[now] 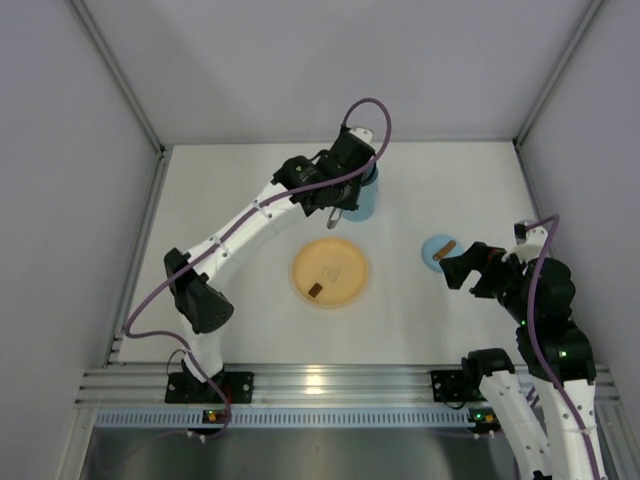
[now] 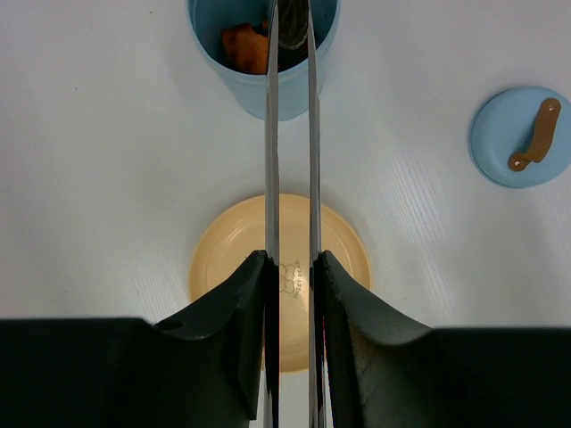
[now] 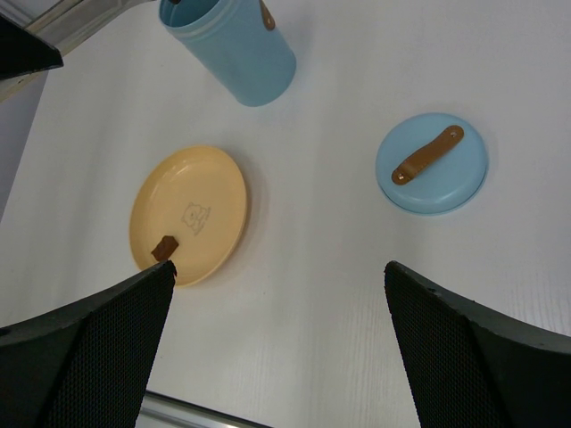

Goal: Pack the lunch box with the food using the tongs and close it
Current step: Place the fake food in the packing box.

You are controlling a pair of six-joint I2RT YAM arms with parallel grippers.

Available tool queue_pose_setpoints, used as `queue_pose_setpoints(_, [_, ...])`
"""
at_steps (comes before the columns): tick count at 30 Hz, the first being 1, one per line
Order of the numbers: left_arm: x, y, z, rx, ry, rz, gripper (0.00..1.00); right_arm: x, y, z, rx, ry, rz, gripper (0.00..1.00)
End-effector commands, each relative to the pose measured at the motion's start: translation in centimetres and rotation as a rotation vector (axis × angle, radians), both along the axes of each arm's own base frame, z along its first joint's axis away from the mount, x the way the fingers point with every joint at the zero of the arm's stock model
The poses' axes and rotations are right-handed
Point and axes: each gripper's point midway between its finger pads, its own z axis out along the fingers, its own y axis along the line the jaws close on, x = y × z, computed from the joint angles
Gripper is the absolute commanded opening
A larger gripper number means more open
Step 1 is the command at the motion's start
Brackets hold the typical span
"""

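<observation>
Food (image 2: 243, 46) is being put in the box (image 2: 236, 89) by tongs (image 2: 272, 134) squeezed in the left gripper (image 2: 292, 263), the right gripper (image 3: 278, 267) spread open; the last piece (image 3: 164, 247) on the plate (image 3: 205, 178) must be fetched next.

- tongs (image 2: 272, 134): bright silver metal, polished, reflective
- lunch box (image 3: 236, 53): smooth light-blue plastic, soft sheen
- plate (image 3: 210, 183): yellow-orange plastic, slightly glossy
- lid (image 3: 464, 183): matt blue plastic; brown leather-like tab
- worktop (image 3: 357, 312): white, matt, faintly grained
</observation>
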Motion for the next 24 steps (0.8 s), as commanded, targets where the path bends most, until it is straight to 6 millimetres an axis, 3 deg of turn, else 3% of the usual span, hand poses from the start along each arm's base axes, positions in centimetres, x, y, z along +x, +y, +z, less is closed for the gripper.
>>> queue_pose_setpoints(1, [2.3,0.3,1.9,-0.026,-0.079,0.044,0.28,-0.1,-0.3,0.8,-0.004,-0.032,-0.013,1.0])
queue_pose_setpoints(11, [3.8,0.3,0.4,-0.02,-0.052,0.047,0.29,0.0,-0.2,0.6,-0.003,-0.029,-0.009,1.0])
queue_pose_setpoints(24, [3.8,0.4,0.7,-0.02,-0.054,0.038,0.48,-0.1,-0.2,0.6,0.0,-0.029,-0.006,0.99])
